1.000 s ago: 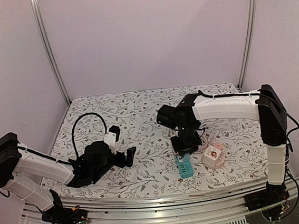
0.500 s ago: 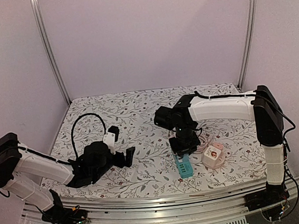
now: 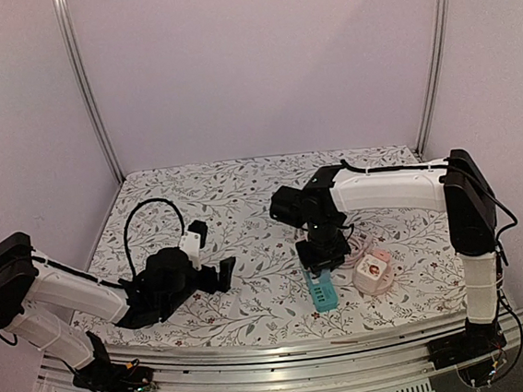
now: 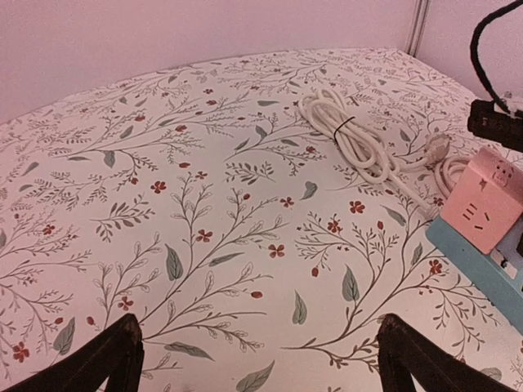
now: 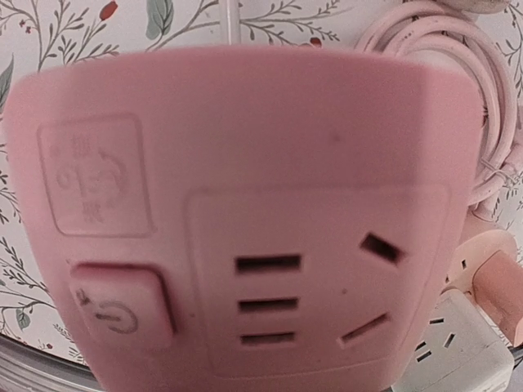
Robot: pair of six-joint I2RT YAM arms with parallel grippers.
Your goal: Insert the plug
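A pink plug block (image 5: 245, 212) with socket slots and a power button fills the right wrist view, very close to the camera. In the left wrist view the same block (image 4: 484, 198) stands on the teal power strip (image 4: 478, 273), directly under my right gripper (image 4: 497, 124). From above, my right gripper (image 3: 323, 257) hides the block at the far end of the teal strip (image 3: 323, 292). Its fingers are hidden and its grip looks shut on the block. My left gripper (image 3: 224, 272) hovers at the left, wide open (image 4: 257, 339) over bare floral tabletop.
A second pink-and-white socket cube (image 3: 372, 270) lies right of the strip, also seen in the right wrist view (image 5: 458, 343). A coiled white cable (image 4: 343, 135) with its plug (image 4: 439, 148) lies behind them. The table's front rail (image 3: 285, 347) is near.
The right arm has shifted slightly to the left over the strip. The left arm has stayed still and open.
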